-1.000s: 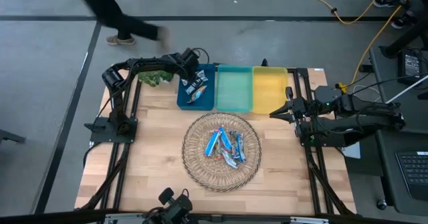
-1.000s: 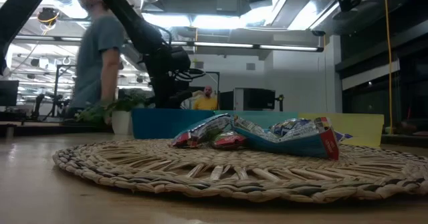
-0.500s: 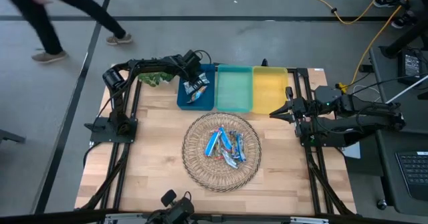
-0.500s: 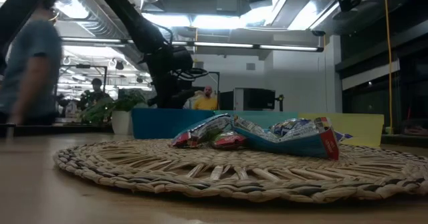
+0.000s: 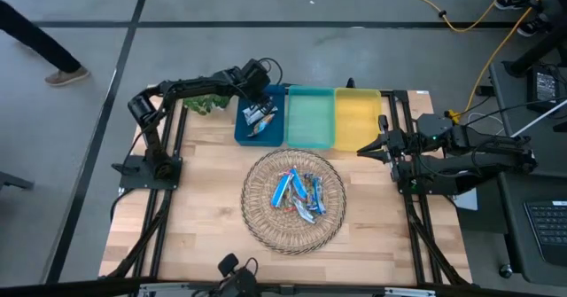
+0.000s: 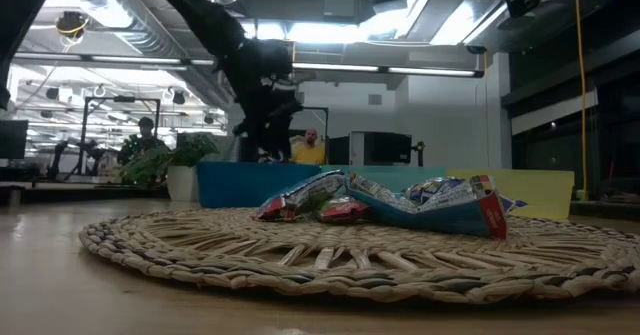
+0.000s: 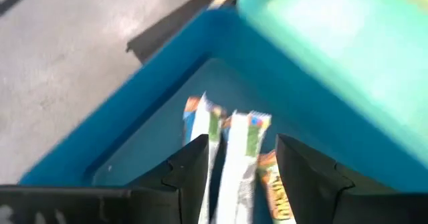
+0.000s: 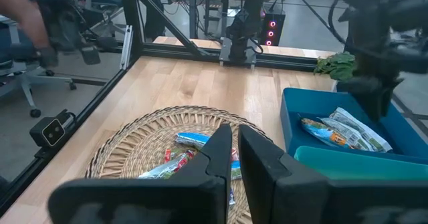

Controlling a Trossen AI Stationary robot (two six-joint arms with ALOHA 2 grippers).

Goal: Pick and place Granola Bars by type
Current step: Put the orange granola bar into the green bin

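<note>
**Over the blue bin: left arm clear of its drop, next pick waits on the mat**

At the near end, the woven mat [image 5: 294, 199] holds a small heap of Granola Bars [image 5: 299, 193]: mostly blue wrappers, some silver, 1 red end visible low down. Hard to count exactly; they overlap.

Beyond it sit 3 bins in a row: blue bin [image 5: 274, 135], teal bin [image 5: 311, 120], yellow bin [image 5: 357, 118]. Only the blue one has bars in it [image 7: 231, 154], green-white wrappers lying loose on the floor.

Left gripper [image 7: 242, 177] hangs above the blue bin, fingers partly open, nothing held.

Right gripper [image 8: 235, 150] parked beside the yellow bin, fingers nearly together, empty.

Advice for the next pick: take a bar off the top edge of the heap, not the middle. Grip across the short width; shiny wrappers will likely slip. Confirm wrapper colour before choosing a bin.

Plant [image 5: 204, 104] just beside the blue bin; keep the elbow off it.
</note>
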